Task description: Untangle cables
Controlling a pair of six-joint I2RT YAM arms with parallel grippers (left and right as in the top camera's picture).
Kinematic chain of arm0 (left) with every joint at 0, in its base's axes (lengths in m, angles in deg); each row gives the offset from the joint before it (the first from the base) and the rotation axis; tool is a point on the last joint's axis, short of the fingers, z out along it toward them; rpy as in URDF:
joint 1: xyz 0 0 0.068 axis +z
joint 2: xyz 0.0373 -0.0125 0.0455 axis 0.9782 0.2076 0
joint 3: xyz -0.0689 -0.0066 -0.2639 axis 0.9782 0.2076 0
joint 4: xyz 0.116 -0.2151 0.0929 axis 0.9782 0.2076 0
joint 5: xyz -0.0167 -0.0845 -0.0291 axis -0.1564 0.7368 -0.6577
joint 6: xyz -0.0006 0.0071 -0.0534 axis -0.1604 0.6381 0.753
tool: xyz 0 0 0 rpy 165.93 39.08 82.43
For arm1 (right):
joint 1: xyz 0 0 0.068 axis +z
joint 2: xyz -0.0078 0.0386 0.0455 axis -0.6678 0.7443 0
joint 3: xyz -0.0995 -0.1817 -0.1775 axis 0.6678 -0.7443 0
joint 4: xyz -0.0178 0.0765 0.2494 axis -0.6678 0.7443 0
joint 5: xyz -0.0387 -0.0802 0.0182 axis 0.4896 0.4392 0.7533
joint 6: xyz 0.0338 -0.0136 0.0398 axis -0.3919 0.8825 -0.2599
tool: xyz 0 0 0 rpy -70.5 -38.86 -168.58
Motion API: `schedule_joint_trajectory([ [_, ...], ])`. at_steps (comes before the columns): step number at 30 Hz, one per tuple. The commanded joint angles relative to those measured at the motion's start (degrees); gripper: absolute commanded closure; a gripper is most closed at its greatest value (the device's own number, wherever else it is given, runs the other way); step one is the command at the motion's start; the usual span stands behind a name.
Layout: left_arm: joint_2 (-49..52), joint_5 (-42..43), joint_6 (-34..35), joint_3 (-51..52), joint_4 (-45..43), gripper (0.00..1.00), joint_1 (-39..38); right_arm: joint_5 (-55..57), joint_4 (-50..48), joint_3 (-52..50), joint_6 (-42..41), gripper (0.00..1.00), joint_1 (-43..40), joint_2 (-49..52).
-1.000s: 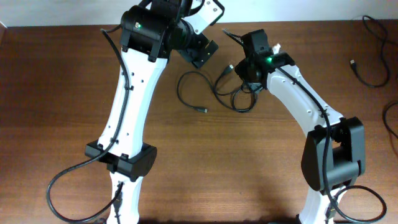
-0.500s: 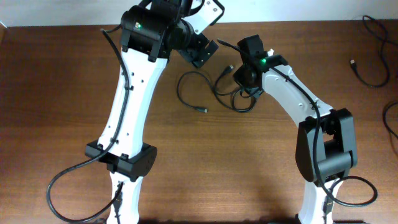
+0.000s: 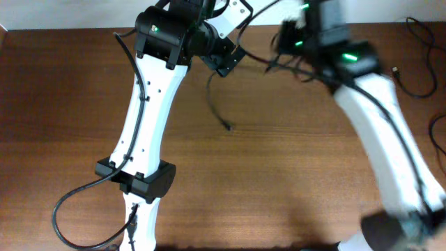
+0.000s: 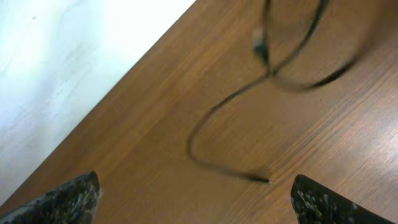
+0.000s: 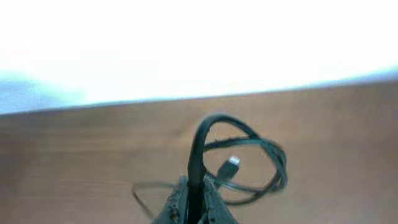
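Black cables are tangled together. My right gripper (image 5: 194, 202) is shut on one black cable (image 5: 198, 149) and holds it up; its loops and a silver-tipped plug (image 5: 231, 163) hang above the table. In the overhead view the right gripper (image 3: 287, 42) is blurred and raised at the back, with the bundle (image 3: 296, 66) beneath it. A cable tail (image 3: 212, 97) runs down to a plug (image 3: 228, 127) on the table. My left gripper (image 3: 226, 59) is open and empty, above that tail (image 4: 205, 146), its fingers (image 4: 68, 199) wide apart.
The table's far edge (image 4: 143, 59) meets a white wall close behind both grippers. More black cables (image 3: 418, 56) lie at the far right of the table. The left arm's white link (image 3: 146, 111) spans the table's left middle.
My right arm has swung up and to the right, lifting the cable bundle off the table. The loop by the left gripper has pulled straighter. The left arm has not moved.
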Motion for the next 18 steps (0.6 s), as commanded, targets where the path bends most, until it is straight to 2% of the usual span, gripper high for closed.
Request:
schedule_joint_trajectory([
  [1,0.11,2.75,0.13,0.79,-1.77,0.01,0.02,-4.76,2.95,1.7,12.94,0.96,0.15,-6.54],
  [4,0.59,9.9,0.11,2.54,-5.35,0.01,0.02,-9.18,5.92,1.7,18.43,0.96,0.15,-8.59],
  [7,0.61,17.9,0.13,5.57,-10.43,0.01,0.02,-7.76,7.65,1.7,20.28,0.96,0.09,-8.74],
  [11,0.61,40.24,0.15,8.09,-19.89,0.01,0.31,0.33,9.49,1.68,21.44,0.96,0.07,-8.68],
  [13,0.61,46.01,0.42,8.09,-23.04,0.01,0.46,3.34,9.68,1.68,22.4,0.96,-0.79,-8.72],
  [15,0.61,48.52,2.69,8.09,-26.64,0.01,0.52,3.17,9.64,1.68,21.68,0.96,-3.39,-8.72],
  [18,0.61,48.54,2.75,8.13,-27.15,0.01,0.52,-1.16,9.33,1.7,20.09,0.96,-8.37,-8.7],
])
